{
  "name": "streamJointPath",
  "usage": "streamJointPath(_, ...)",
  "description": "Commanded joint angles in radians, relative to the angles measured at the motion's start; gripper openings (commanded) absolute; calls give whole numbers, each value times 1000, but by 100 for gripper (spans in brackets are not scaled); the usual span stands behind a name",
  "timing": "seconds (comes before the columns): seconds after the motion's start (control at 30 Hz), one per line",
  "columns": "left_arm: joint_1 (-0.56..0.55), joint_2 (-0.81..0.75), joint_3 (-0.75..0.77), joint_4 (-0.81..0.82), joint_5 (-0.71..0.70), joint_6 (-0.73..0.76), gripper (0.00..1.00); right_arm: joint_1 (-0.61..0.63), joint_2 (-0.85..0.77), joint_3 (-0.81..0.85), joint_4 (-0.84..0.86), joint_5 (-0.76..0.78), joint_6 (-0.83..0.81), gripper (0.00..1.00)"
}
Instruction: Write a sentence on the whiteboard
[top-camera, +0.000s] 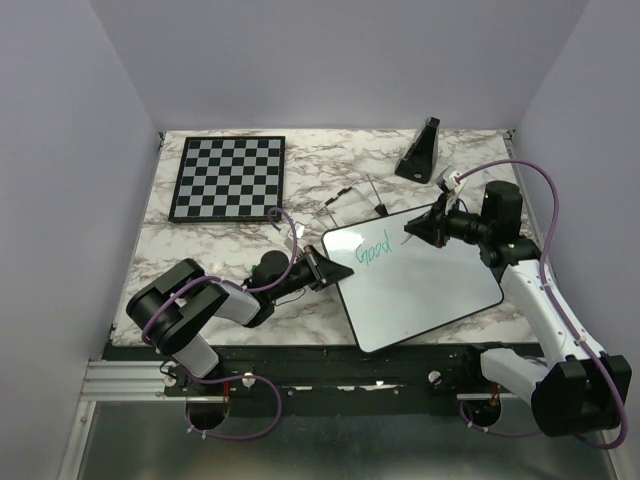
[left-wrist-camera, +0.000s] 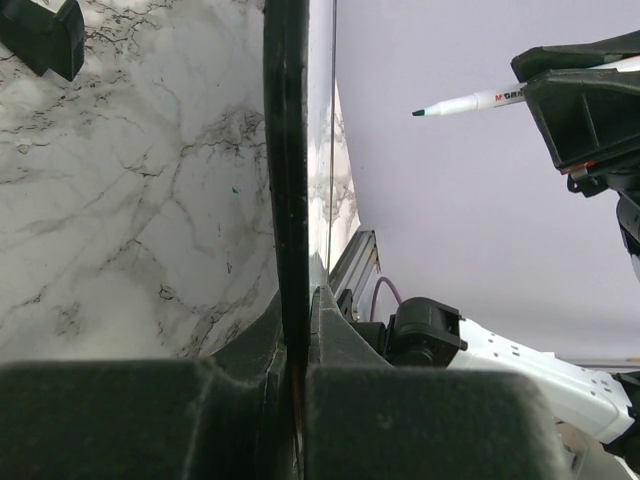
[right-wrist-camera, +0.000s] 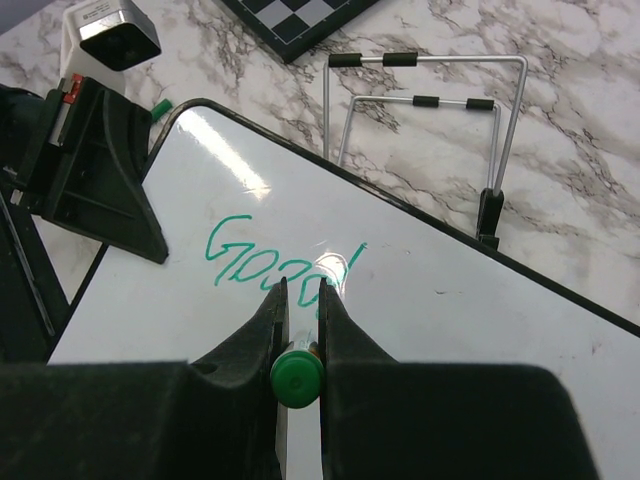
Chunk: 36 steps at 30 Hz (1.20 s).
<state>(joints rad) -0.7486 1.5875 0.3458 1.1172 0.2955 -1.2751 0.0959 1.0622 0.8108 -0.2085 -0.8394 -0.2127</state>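
Note:
The whiteboard (top-camera: 430, 290) is held at an angle above the marble table, black-rimmed. One green word, "Good" (top-camera: 372, 250), stands near its upper left corner and also shows in the right wrist view (right-wrist-camera: 280, 262). My left gripper (top-camera: 322, 272) is shut on the board's left rim (left-wrist-camera: 287, 200), seen edge-on between its jaws. My right gripper (top-camera: 415, 228) is shut on a green marker (right-wrist-camera: 297, 378) and holds it pointing at the board just past the "d". The marker (left-wrist-camera: 470, 102) also shows in the left wrist view; whether its tip touches the board I cannot tell.
A black-and-white chessboard (top-camera: 228, 178) lies at the back left. A black wedge-shaped stand (top-camera: 420, 150) sits at the back right. A wire easel stand (right-wrist-camera: 430, 100) sits just behind the whiteboard's far edge. Walls close in the table on three sides.

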Motion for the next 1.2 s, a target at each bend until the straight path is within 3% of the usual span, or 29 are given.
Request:
streamJointPath(0.0, -15, -24, -8, 21, 47, 83, 0, -9, 21, -6, 29, -23, -40, 1)
streamJointPath(0.4, -17, -29, -4, 12, 50, 86, 0, -10, 120, 19, 60, -52, -142, 1)
streamJointPath(0.67, -23, -26, -1, 15, 45, 86, 0, -9, 136, 5, 168, -7, -99, 1)
streamJointPath(1.17, -24, -23, 4, 15, 44, 85, 0, -10, 205, 7, 172, 30, -96, 1)
